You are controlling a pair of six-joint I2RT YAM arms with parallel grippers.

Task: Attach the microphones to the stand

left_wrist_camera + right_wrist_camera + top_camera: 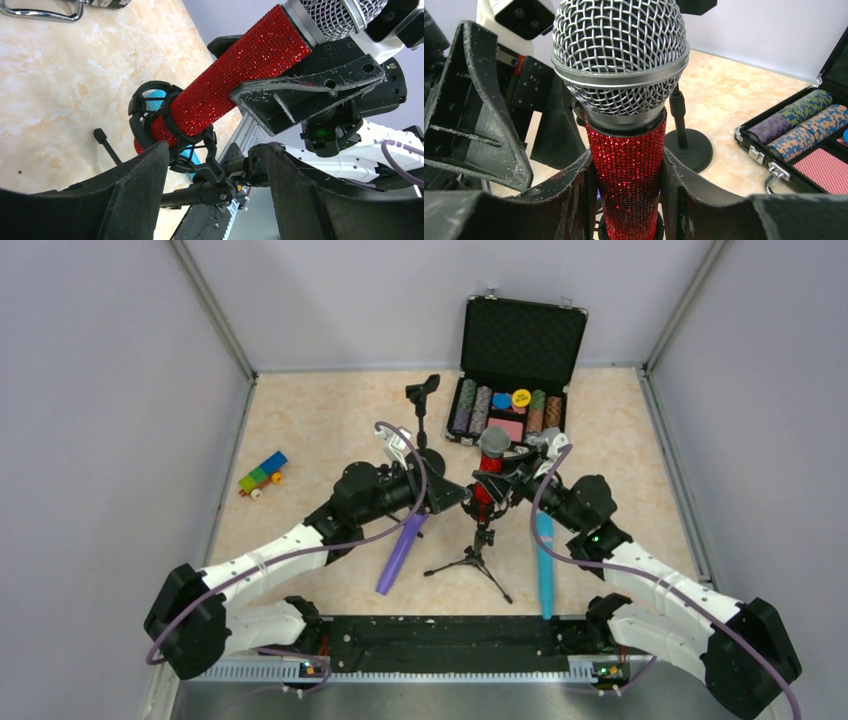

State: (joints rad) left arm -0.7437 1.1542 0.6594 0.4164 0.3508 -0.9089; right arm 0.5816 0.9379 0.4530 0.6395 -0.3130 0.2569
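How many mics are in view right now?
1. The red microphone sits in the tripod stand, gripped by the right gripper; the purple tube lies on the table left of the tripod; the teal tube lies right of it. None seem hidden.

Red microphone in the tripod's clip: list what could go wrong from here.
The right gripper grips the red microphone, whose tail sits in the clip. The left gripper stands open around the clip without holding it, so the tripod stand may tip on release. The purple tube lies near the tripod's legs, and an arm pulling back could knock either.
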